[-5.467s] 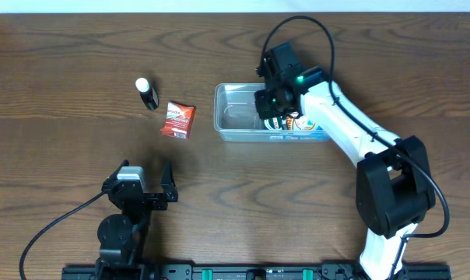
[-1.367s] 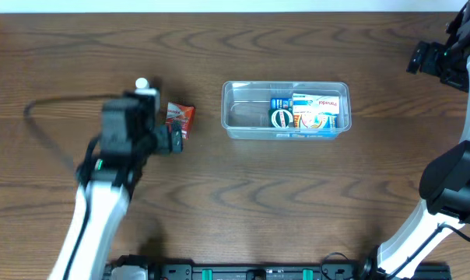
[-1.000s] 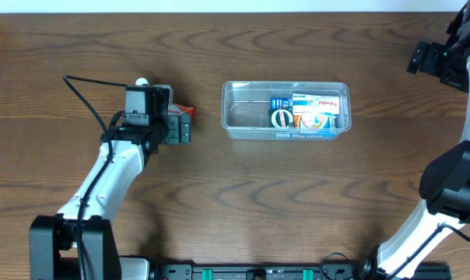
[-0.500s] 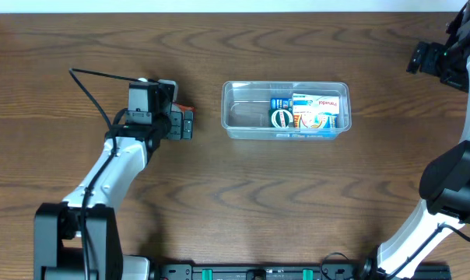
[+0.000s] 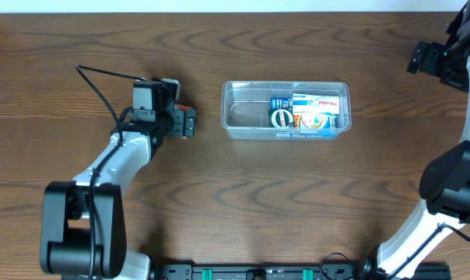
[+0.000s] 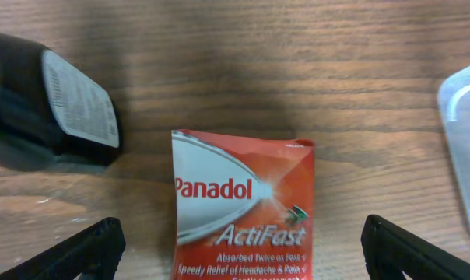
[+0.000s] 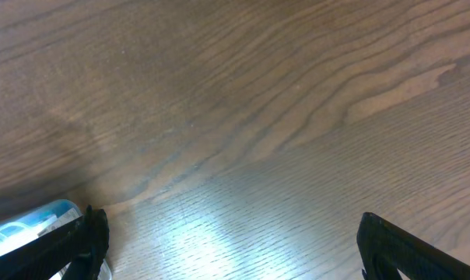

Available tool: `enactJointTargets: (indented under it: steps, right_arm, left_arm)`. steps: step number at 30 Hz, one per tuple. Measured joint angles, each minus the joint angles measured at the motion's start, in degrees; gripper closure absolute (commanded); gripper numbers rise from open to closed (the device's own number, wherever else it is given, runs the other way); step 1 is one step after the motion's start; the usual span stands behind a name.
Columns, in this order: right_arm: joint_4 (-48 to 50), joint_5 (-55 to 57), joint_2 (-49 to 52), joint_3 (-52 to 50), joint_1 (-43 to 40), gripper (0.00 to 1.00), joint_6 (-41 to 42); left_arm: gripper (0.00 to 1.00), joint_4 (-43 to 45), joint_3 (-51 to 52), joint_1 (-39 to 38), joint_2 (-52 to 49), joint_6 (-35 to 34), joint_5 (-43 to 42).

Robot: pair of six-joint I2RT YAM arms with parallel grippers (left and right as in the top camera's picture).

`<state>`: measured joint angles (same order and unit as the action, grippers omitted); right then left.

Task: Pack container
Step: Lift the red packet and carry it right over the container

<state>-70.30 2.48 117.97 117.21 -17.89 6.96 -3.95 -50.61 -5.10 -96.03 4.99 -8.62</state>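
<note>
The container (image 5: 238, 117) stands on the desk toward the far edge, a little right of the middle. Its left half is bare, and a few blue and white packs (image 5: 309, 111) lie in its right half.

The left claw (image 5: 185, 123) hangs near its left end with the jaws spread wide and nothing between them. Seen from the left wrist, the left claw (image 6: 244, 255) stands over a red Panadol box (image 6: 243, 206) that lies on the wood, one finger on each side and not touching it. Just beside the box lies a dark object (image 6: 44, 105) with a printed label, perhaps a small bottle; the view is too close to be sure.

The right claw (image 5: 431, 59) is near the far right corner of the desk, well apart from everything, also released and empty.

I judge the container to be light, thin-walled and smooth, so it may slide on the wood if pushed from the side. If it must be held, the rolled rim on a short wall is the best place. The box is probably light, fairly stiff and low, so the fingers must come down to the wood and pinch its two long edges.
</note>
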Motion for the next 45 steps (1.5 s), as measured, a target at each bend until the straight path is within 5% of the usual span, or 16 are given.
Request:
enactJointTargets:
  steps: [12,23,25,45]
  right_arm:
    - [0.00,0.00,0.00,0.00,0.00,0.01,0.02]
    - [0.00,0.00,0.00,0.00,0.00,0.01,0.02]
    - [0.00,0.00,0.00,0.00,0.00,0.01,0.02]
    - [0.00,0.00,0.00,0.00,0.00,0.01,0.00]
  left_arm:
    - [0.01,3.41,0.00,-0.68,-5.99,0.00,-0.02]
    - [0.20,3.67,0.00,-0.74,-6.08,0.61,0.00]
    - [0.30,3.30,0.00,-0.74,-6.08,0.79,0.00]
    - [0.39,0.66,0.00,-0.94,1.25,0.87,0.00]
